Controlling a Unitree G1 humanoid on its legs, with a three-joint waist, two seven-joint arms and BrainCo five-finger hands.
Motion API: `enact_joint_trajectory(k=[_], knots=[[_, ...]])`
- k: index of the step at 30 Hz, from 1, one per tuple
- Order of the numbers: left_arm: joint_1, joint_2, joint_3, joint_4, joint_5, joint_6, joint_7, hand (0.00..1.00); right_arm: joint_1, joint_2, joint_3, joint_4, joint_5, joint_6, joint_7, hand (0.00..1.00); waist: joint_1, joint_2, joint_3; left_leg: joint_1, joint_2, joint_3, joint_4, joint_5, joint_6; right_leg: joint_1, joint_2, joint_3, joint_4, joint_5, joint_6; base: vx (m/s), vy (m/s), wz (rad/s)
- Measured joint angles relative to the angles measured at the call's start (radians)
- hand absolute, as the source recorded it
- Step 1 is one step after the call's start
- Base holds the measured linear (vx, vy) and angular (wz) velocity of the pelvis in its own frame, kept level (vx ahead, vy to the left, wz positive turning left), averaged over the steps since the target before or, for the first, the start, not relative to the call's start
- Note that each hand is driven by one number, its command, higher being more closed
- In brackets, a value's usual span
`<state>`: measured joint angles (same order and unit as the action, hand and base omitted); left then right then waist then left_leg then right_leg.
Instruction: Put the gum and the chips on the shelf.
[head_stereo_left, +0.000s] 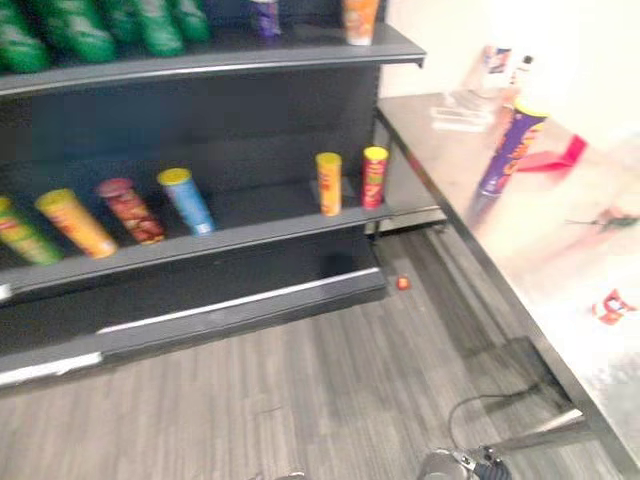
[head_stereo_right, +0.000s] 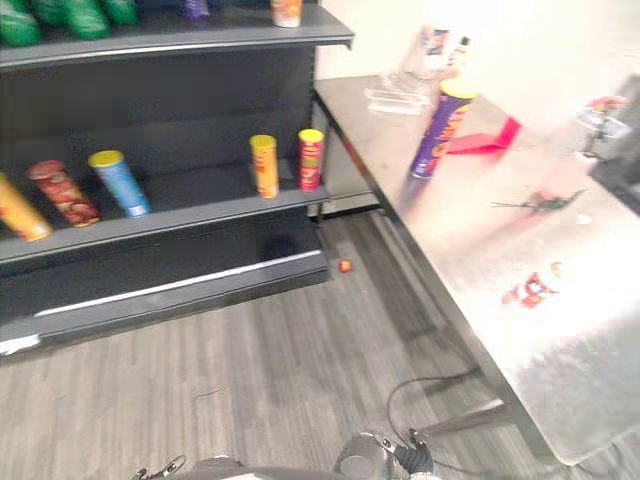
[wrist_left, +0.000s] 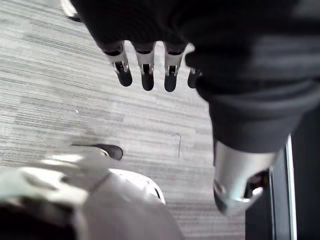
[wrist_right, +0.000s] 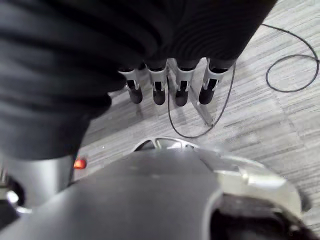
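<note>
Left robot hand (wrist_left: 146, 67) and right robot hand (wrist_right: 159, 87) are hanging over the floor (head_stereo_left: 300, 400), fingers straight, holding nothing. Purple chips can (head_stereo_left: 510, 150) is standing upright on the table (head_stereo_left: 560, 230), upper right; shelf (head_stereo_left: 250, 235) upper left. Small red-and-white tub (head_stereo_right: 530, 290) is standing on the table lower right, too blurred to identify.

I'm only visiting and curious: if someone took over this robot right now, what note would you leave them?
Left robot hand: open, empty, hanging over the floor.
Right robot hand: open, empty too.
The purple chips can stands on the steel table beside the shelf. A small red-and-white tub, possibly the gum, stands on the table nearer the robot.
Done: nothing picked up yet.
Left: carry both to the shelf, which already holds other cans.
</note>
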<state>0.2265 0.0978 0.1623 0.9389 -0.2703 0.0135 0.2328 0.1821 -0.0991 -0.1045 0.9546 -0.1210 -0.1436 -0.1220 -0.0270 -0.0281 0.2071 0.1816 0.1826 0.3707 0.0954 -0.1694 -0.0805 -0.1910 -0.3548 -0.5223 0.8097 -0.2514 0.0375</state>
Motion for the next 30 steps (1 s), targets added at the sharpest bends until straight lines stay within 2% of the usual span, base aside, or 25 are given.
enact_joint_trajectory(k=[1,2,3,4,5,6,7,8,9,11,12,13,14,15,16,17,18,19,20,21,22,24,27,29,30], knots=[[-0.014,0.007,-0.001,0.010,0.003,0.002,-0.003,0.00,0.005,-0.001,0.006,-0.007,-0.001,-0.010,-0.002,0.00,0.000,0.001,0.002,0.030,0.011,0.039,-0.012,0.006,-0.010,-0.034,0.044,-0.076,-0.078,0.001,-0.010,0.39,-0.047,-0.96],[-0.029,0.008,0.001,0.020,0.005,0.001,-0.004,0.00,0.011,0.001,0.006,-0.009,-0.001,-0.021,-0.003,0.00,0.002,-0.002,0.003,0.054,0.007,0.066,-0.012,0.007,-0.011,-0.044,0.071,-0.116,-0.166,0.009,-0.014,0.33,-0.052,-0.76],[-0.031,0.008,0.003,0.020,0.005,-0.002,-0.004,0.00,0.016,0.004,0.007,-0.009,-0.003,-0.029,-0.005,0.00,0.003,-0.006,0.002,0.071,-0.002,0.085,-0.014,0.006,-0.011,-0.037,0.088,-0.141,-0.245,0.039,-0.034,0.46,-0.102,-0.66],[-0.026,0.013,0.016,0.025,0.008,-0.015,-0.010,0.00,0.024,0.011,0.011,-0.003,-0.029,-0.042,-0.011,0.00,0.004,-0.032,0.000,0.123,-0.050,0.118,-0.020,-0.001,-0.023,0.006,0.079,-0.224,-0.376,0.123,-0.178,0.33,-0.075,-0.61],[-0.031,0.000,0.028,0.039,0.008,-0.017,-0.012,0.00,0.013,0.007,0.000,0.002,-0.028,-0.042,-0.016,0.00,0.004,-0.005,0.000,0.138,-0.043,0.133,-0.018,-0.008,-0.035,0.015,0.090,-0.235,-0.369,0.112,-0.177,0.44,-0.050,-0.59],[-0.031,-0.036,0.031,0.044,0.010,-0.030,-0.020,0.00,0.007,-0.024,-0.006,0.005,-0.035,-0.043,-0.026,0.00,-0.006,0.036,0.005,0.137,-0.024,0.161,-0.004,-0.008,-0.044,0.020,0.103,-0.257,-0.371,0.114,-0.180,0.27,0.009,-0.42],[-0.032,-0.059,0.032,0.047,0.012,-0.052,-0.023,0.00,0.006,-0.038,-0.013,0.008,-0.035,-0.041,-0.030,0.00,-0.001,0.061,0.007,0.151,-0.024,0.189,-0.016,0.006,-0.042,0.027,0.117,-0.254,-0.374,0.112,-0.178,0.31,0.009,-0.27],[-0.032,-0.063,0.032,0.049,0.012,-0.060,-0.024,0.00,0.005,-0.039,-0.016,0.008,-0.036,-0.039,-0.031,0.00,0.001,0.066,0.009,0.163,-0.028,0.200,-0.028,0.023,-0.045,0.033,0.119,-0.249,-0.375,0.106,-0.170,0.17,-0.017,-0.14],[-0.033,-0.060,0.032,0.055,0.012,-0.065,-0.027,0.00,0.002,-0.039,-0.016,0.008,-0.036,-0.036,-0.032,0.00,0.001,0.062,0.009,0.181,-0.036,0.204,-0.040,0.047,-0.060,0.046,0.121,-0.245,-0.377,0.085,-0.155,0.11,-0.034,-0.07],[-0.036,-0.055,0.035,0.055,0.015,-0.070,-0.033,0.00,-0.004,-0.036,-0.013,0.009,-0.034,-0.028,-0.036,0.00,0.006,0.051,0.005,0.185,-0.033,0.209,0.010,0.050,-0.064,0.066,0.125,-0.239,-0.390,0.049,-0.127,0.05,-0.062,-0.17],[-0.035,-0.044,0.035,0.058,0.029,-0.066,-0.041,0.00,-0.004,-0.025,-0.013,0.008,-0.028,-0.020,-0.037,0.00,0.003,0.034,0.000,0.171,-0.017,0.220,0.088,0.051,-0.066,0.081,0.135,-0.233,-0.415,0.037,-0.104,0.00,-0.067,-0.25],[-0.034,-0.037,0.035,0.057,0.050,-0.066,-0.045,0.00,-0.003,-0.017,-0.014,0.008,-0.026,-0.013,-0.039,0.00,0.002,0.029,-0.004,0.154,-0.003,0.221,0.140,0.052,-0.069,0.089,0.145,-0.232,-0.438,0.041,-0.097,-0.01,-0.085,-0.46],[-0.042,-0.018,0.031,0.057,0.075,-0.062,-0.051,0.00,-0.005,-0.012,-0.009,0.008,-0.017,0.002,-0.042,0.00,0.005,0.019,-0.006,0.123,0.027,0.219,0.244,0.083,-0.113,0.116,0.177,-0.225,-0.510,0.047,-0.086,0.02,-0.081,-0.76],[-0.042,-0.021,0.028,0.060,0.096,-0.055,-0.059,0.00,-0.012,-0.011,-0.003,0.007,0.005,0.010,-0.042,0.00,0.013,0.026,-0.017,0.062,0.069,0.206,0.351,0.135,-0.121,0.147,0.209,-0.237,-0.599,0.044,-0.062,0.08,-0.083,-0.88],[-0.038,-0.023,0.029,0.063,0.097,-0.054,-0.062,0.00,-0.014,-0.015,-0.003,0.004,0.011,0.013,-0.042,0.00,0.011,0.043,-0.027,0.021,0.100,0.180,0.409,0.159,-0.117,0.143,0.212,-0.233,-0.575,0.043,-0.094,0.22,-0.055,-0.92],[-0.035,-0.006,0.031,0.057,0.095,-0.055,-0.064,0.00,-0.019,-0.017,0.000,0.000,0.014,0.017,-0.040,0.00,0.001,0.010,-0.037,-0.036,0.096,0.145,0.547,0.219,-0.136,0.148,0.188,-0.201,-0.552,0.040,-0.082,0.25,-0.009,-1.09],[-0.034,-0.013,0.031,0.060,0.091,-0.043,-0.057,0.00,-0.027,-0.021,0.009,0.003,0.013,0.037,-0.038,0.00,0.011,0.028,-0.035,-0.065,0.119,0.107,0.635,0.240,-0.144,0.149,0.215,-0.148,-0.566,0.052,-0.087,0.22,0.010,-1.35],[-0.032,-0.019,0.032,0.063,0.087,-0.031,-0.054,0.00,-0.033,-0.036,0.009,-0.001,0.013,0.044,-0.038,0.00,0.009,0.041,-0.037,-0.102,0.143,0.084,0.716,0.176,-0.154,0.150,0.245,-0.105,-0.588,0.062,-0.093,0.17,0.062,-1.73],[-0.031,-0.029,0.036,0.064,0.075,-0.022,-0.049,0.00,-0.038,-0.041,0.005,0.005,0.012,0.057,-0.033,0.00,0.014,0.048,-0.035,-0.134,0.139,0.089,0.748,0.072,-0.136,0.156,0.260,-0.024,-0.602,0.078,-0.111,0.11,0.068,-1.45],[-0.031,-0.030,0.036,0.064,0.075,-0.021,-0.044,0.00,-0.038,-0.041,0.005,0.005,0.010,0.057,-0.028,0.00,0.014,0.045,-0.034,-0.140,0.129,0.090,0.732,0.039,-0.118,0.162,0.260,0.010,-0.605,0.081,-0.110,0.11,0.077,-1.48],[-0.030,-0.033,0.037,0.062,0.074,-0.021,-0.039,0.00,-0.037,-0.041,0.005,0.006,0.008,0.056,-0.021,0.00,0.017,0.042,-0.033,-0.148,0.111,0.085,0.682,0.006,-0.084,0.168,0.259,0.063,-0.608,0.088,-0.108,0.09,0.077,-1.37],[-0.026,-0.037,0.037,0.056,0.042,-0.023,-0.021,0.00,-0.044,-0.046,0.004,0.019,0.000,0.046,-0.011,0.00,0.023,0.041,-0.033,-0.150,0.063,0.023,0.453,-0.014,-0.073,0.172,0.262,0.183,-0.629,0.100,-0.082,0.12,0.128,-1.80],[-0.025,-0.038,0.037,0.056,0.007,-0.021,0.007,0.00,-0.039,-0.047,0.003,0.044,-0.018,0.032,0.001,0.00,0.022,0.042,-0.034,-0.146,0.007,-0.166,0.096,0.000,-0.079,0.176,0.268,0.318,-0.680,0.134,-0.043,0.14,0.225,-1.67],[-0.021,-0.045,0.038,0.056,0.000,-0.019,0.029,0.00,-0.016,-0.056,0.004,0.044,-0.031,0.032,0.001,0.00,0.019,0.049,-0.038,-0.150,-0.003,-0.243,0.000,0.029,-0.085,0.178,0.272,0.379,-0.709,0.156,-0.017,0.18,0.304,-1.33],[-0.016,-0.058,0.038,0.056,0.000,-0.018,0.037,0.00,0.001,-0.067,0.005,0.044,-0.033,0.031,0.000,0.00,0.017,0.071,-0.050,-0.155,0.002,-0.250,-0.038,0.073,-0.084,0.178,0.287,0.410,-0.729,0.171,0.006,0.18,0.323,-0.99]])
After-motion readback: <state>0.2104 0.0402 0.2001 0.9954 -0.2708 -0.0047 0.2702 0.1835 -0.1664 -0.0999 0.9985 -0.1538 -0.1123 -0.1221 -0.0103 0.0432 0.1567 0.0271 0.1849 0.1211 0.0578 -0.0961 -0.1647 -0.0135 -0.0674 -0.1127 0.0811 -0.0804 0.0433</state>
